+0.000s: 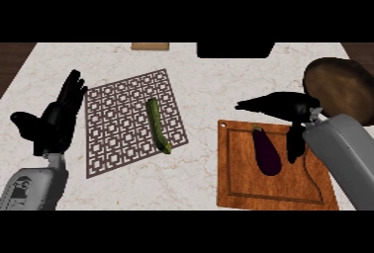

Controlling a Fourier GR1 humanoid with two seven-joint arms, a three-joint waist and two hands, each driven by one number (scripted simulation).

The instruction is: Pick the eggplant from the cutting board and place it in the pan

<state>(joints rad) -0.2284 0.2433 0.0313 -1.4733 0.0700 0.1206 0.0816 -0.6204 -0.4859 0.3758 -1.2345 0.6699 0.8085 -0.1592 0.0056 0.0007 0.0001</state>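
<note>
A dark purple eggplant (267, 151) lies lengthwise on the wooden cutting board (245, 183) at the lower right. My right hand (286, 105) hovers over the board's far edge, just beyond the eggplant's stem end, fingers pointing left and the thumb hanging down beside the eggplant; it holds nothing. The brown pan (340, 89) sits at the right edge, behind the board and partly hidden by my right forearm. My left hand (53, 121) rests open at the left, fingers up.
A patterned brown mat (120, 133) lies left of centre with a green cucumber (158, 125) on it. A dark object (235, 49) and a small wooden item (150, 46) sit at the counter's far edge.
</note>
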